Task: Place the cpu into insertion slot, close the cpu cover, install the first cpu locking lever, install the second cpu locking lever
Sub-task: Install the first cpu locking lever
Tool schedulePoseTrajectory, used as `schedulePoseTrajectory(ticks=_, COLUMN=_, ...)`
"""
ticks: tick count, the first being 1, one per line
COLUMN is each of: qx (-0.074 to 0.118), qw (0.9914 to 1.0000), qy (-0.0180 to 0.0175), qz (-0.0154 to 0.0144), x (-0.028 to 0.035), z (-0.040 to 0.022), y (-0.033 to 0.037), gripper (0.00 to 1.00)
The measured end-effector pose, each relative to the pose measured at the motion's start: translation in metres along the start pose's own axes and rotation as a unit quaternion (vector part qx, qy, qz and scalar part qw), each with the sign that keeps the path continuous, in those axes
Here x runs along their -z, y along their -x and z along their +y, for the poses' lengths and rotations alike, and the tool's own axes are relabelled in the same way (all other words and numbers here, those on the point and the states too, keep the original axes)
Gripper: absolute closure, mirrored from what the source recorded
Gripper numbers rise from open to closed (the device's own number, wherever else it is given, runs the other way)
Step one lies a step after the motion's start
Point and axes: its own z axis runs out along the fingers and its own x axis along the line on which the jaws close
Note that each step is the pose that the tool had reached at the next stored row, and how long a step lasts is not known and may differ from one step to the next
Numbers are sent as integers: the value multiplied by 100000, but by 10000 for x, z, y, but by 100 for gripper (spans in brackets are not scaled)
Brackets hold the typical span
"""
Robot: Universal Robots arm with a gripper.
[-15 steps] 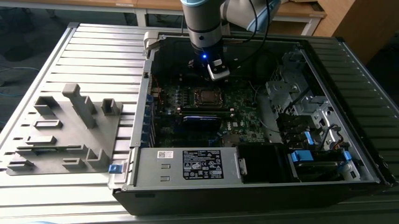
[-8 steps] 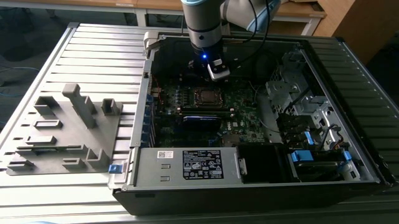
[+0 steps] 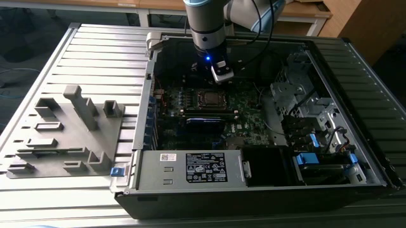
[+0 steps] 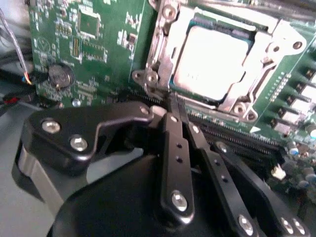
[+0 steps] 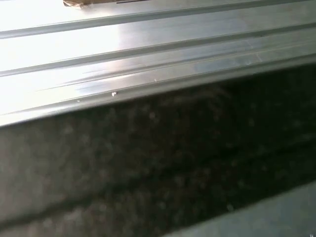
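The cpu (image 4: 210, 61) lies in its socket on the green motherboard, its dull silver top showing through the square opening of the cpu cover (image 4: 282, 43). The shiny cover lies flat over the chip. In the exterior view the socket (image 3: 209, 98) sits mid-board inside the open computer case. My gripper (image 4: 173, 98) hovers just off one corner of the socket by a cover hinge screw, with its black fingers (image 4: 173, 143) pressed together. I cannot tell whether a thin lever is pinched at the tips. Seen from the exterior view, the gripper (image 3: 221, 76) hangs just behind the socket.
A power supply box (image 3: 206, 167) with a white label fills the case front. Drive cages (image 3: 304, 104) and cables crowd the exterior view's right. A grey fixture tray (image 3: 63, 137) lies on the ribbed table (image 5: 148, 44). A coin battery (image 4: 60, 75) sits on the board.
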Motion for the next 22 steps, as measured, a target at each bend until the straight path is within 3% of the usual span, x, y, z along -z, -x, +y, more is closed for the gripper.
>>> schedulePoseTrajectory(ticks=8, qx=-7, qw=100000, qy=21, qz=9, x=-4, z=1, y=4, gripper=89)
schedulePoseTrajectory(ticks=16, qx=-14, qw=100000, qy=87, qz=18, x=-22, z=25, y=54, gripper=89)
schedulePoseTrajectory(ticks=22, qx=-17, qw=100000, qy=-4, qz=124, x=34, z=34, y=72, gripper=89)
